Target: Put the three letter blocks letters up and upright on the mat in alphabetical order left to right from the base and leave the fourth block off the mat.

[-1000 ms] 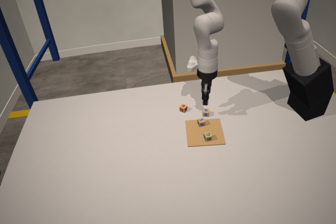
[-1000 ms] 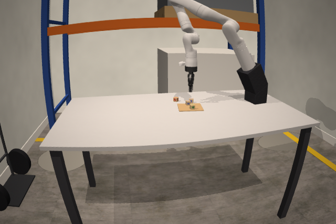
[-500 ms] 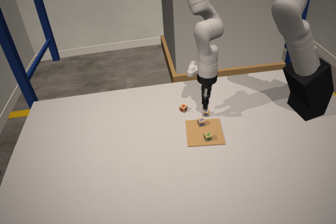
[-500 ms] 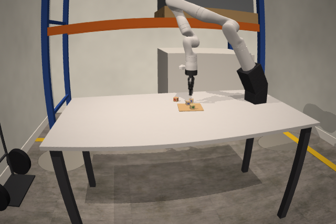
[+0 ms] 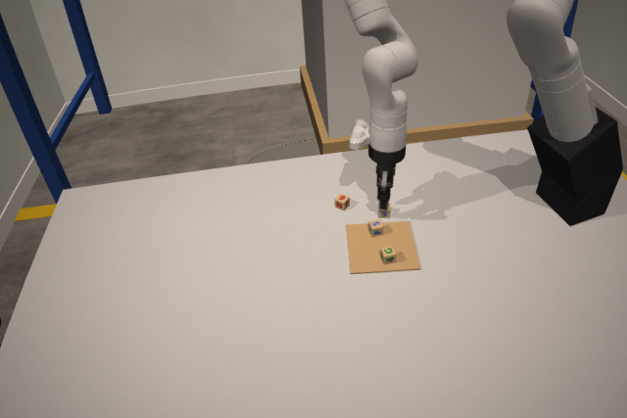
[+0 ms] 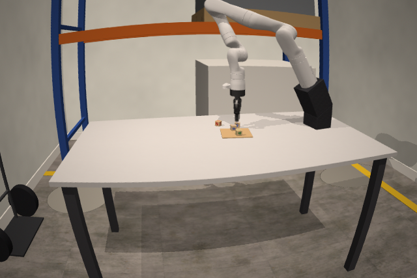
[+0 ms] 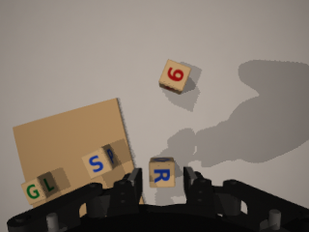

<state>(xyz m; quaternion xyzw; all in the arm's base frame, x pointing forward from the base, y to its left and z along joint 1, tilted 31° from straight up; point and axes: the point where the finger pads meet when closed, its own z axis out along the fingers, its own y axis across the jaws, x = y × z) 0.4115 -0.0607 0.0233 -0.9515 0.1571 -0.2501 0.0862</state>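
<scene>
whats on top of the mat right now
Two blocks sit on the mat: the S block and the G block. The R block is off it, between the half-open gripper's fingers.
</scene>
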